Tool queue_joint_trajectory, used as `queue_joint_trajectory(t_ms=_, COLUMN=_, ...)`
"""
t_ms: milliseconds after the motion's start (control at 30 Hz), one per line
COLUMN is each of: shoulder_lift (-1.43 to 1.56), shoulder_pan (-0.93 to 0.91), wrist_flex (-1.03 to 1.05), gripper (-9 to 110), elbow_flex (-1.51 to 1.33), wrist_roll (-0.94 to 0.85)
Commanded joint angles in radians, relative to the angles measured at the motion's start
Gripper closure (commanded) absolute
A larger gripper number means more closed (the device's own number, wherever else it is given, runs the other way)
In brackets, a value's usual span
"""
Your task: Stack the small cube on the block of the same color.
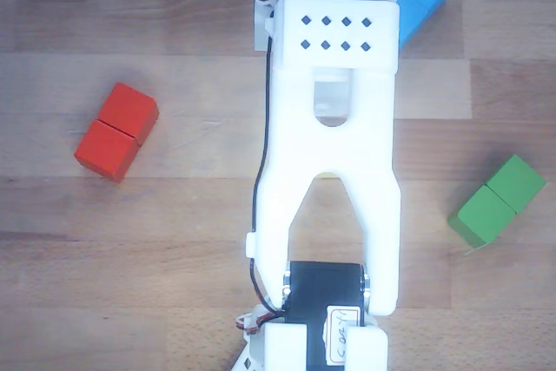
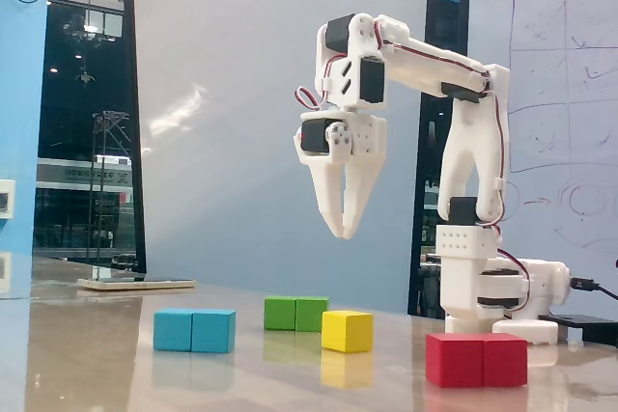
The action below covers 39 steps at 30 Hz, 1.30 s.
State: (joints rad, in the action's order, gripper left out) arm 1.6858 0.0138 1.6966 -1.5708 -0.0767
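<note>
Now | claw (image 2: 343, 231) shut, empty, high over yellow cube (image 2: 347, 331) | table (image 2: 97, 354)

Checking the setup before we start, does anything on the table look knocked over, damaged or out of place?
Nothing stands out. The yellow cube and the blue, green and red blocks lie flat and apart; the gripper hangs above them, empty.

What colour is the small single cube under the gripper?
Yellow; the small cube shows best in the fixed view.
</note>
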Motion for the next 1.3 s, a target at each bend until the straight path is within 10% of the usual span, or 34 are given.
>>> queue_joint_trajectory(t_ms=0, shoulder_lift=0.012, shoulder_pan=-0.008, wrist_flex=0.034, gripper=101, elbow_flex=0.097, wrist_roll=-0.002)
queue_joint_trajectory(t_ms=567, shoulder_lift=-0.006, shoulder_pan=-0.373, wrist_flex=0.032, gripper=101, elbow_flex=0.097, wrist_roll=-0.002)
queue_joint_trajectory(t_ms=1033, shoulder_lift=-0.006, shoulder_pan=0.181, wrist_flex=0.032, gripper=101, elbow_flex=0.097, wrist_roll=0.008)
queue_joint_trajectory(t_ms=1267, shoulder_lift=-0.008, shoulder_pan=0.101, wrist_flex=0.032, gripper=101, elbow_flex=0.097, wrist_roll=0.0)
